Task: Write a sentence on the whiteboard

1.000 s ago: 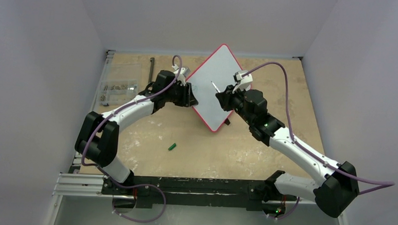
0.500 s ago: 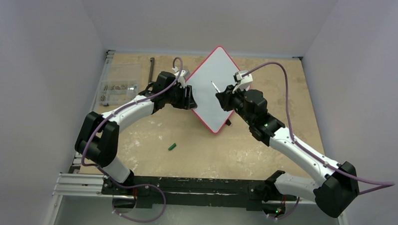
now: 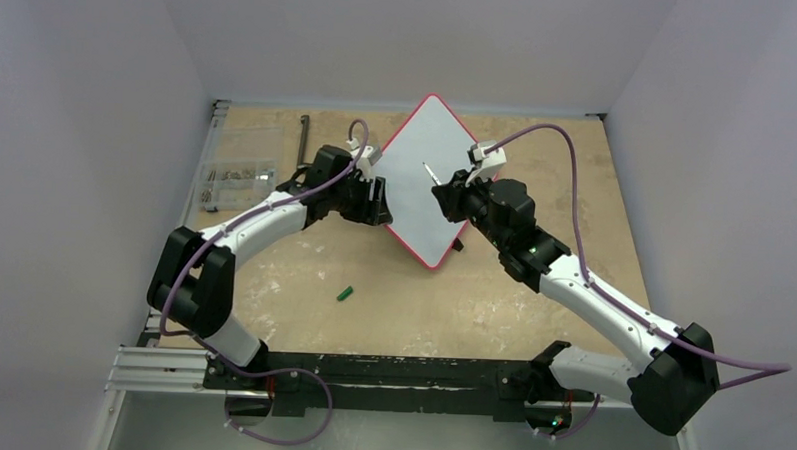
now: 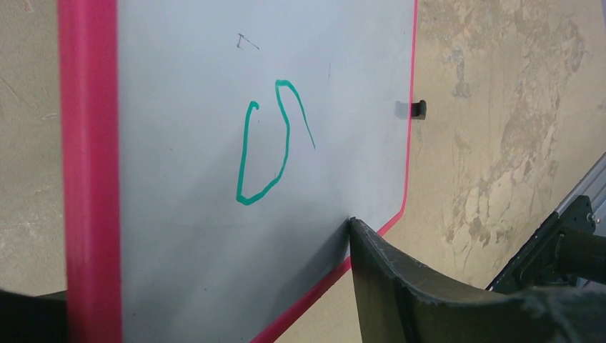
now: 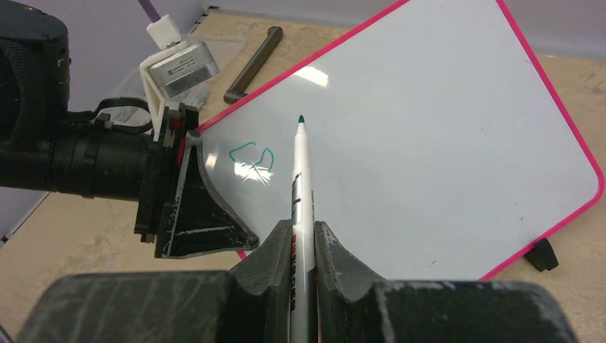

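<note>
left wrist view: board [image 4: 200,107] cut off at top and bottom; near rim blurred. of the left gripper [image 4: 193,271], one finger [image 4: 400,293] shows in part, the other only as a dark sliver at the bottom left corner; contact with the board cannot be told.

right wrist view: board's left corner hidden behind the left gripper, top corner cut off. pen [image 5: 300,171] lower end hidden between the fingers of the right gripper [image 5: 304,227]; its print is blurred. glare covers part of the green mark [image 5: 251,158].

top view: box [image 3: 238,182] contents and green item [image 3: 345,293] too small to identify.

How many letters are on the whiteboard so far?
1: a single green squiggle near the whiteboard's left edge, beside the left gripper. No other green writing shows, though the arms may hide a little.
</note>
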